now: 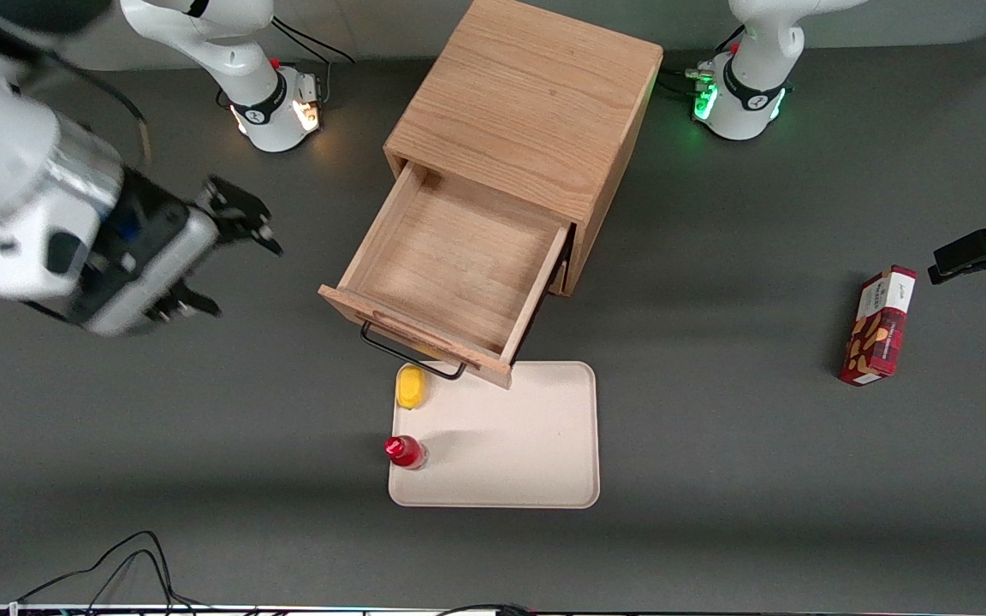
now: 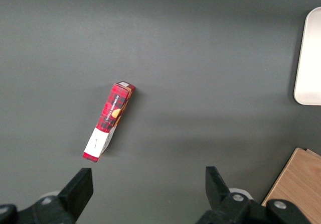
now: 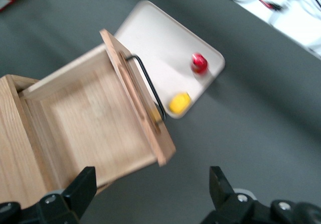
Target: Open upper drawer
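Observation:
The upper drawer (image 1: 450, 274) of the light oak cabinet (image 1: 527, 103) stands pulled far out, its inside bare wood. Its black wire handle (image 1: 412, 352) hangs over the edge of the beige tray (image 1: 527, 445). The right wrist view shows the same drawer (image 3: 90, 128) and handle (image 3: 150, 86) from above. My gripper (image 1: 232, 261) hovers above the table toward the working arm's end, well apart from the drawer. It is open, its fingers (image 3: 80, 189) wide apart with nothing between them (image 3: 150, 194).
On the tray lie a yellow block (image 1: 410, 387) and a red bottle (image 1: 405, 452), both close to the drawer front. A red snack box (image 1: 878, 325) lies toward the parked arm's end. Cables (image 1: 116, 573) run along the table edge nearest the camera.

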Motion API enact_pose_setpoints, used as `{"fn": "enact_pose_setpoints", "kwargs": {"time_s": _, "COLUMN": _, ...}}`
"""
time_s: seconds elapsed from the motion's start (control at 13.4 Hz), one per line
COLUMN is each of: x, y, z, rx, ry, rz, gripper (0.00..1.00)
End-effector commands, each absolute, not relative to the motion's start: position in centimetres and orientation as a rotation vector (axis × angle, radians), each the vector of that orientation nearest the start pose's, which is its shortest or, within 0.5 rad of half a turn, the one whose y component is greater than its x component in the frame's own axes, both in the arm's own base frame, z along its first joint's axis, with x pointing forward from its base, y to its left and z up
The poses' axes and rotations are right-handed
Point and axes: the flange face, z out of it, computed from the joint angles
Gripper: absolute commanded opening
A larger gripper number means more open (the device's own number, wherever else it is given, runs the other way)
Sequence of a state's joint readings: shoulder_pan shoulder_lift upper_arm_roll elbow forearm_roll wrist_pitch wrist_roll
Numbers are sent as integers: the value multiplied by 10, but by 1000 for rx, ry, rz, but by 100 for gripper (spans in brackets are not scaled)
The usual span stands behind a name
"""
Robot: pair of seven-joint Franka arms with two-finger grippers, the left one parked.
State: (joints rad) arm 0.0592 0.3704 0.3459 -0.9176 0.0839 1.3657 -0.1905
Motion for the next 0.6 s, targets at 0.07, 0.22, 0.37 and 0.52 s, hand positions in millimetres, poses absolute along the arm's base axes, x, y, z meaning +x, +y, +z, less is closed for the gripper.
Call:
{"fn": "enact_pose_setpoints", "kwargs": {"time_s": 0.07, "x": 551, "y": 144, "z": 707, "rx": -3002, "ry": -521, "rz": 76, "gripper": 100}}
{"fn": "enact_pose_setpoints", "kwargs": {"time_s": 0.22, "x": 536, "y": 98, "z": 684, "rx": -3060, "ry": -381, "rz": 357, "gripper": 100}}
{"fn": "enact_pose_setpoints", "kwargs": {"time_s": 0.37, "x": 519, "y": 60, "z": 657, "rx": -3091, "ry": -140, "rz": 454, "gripper": 100}}
{"fn": "enact_pose_setpoints", "kwargs": {"time_s": 0.52, "x": 478, "y": 54, "z": 651, "rx": -3114, "ry": -68, "rz": 351, "gripper": 100}}
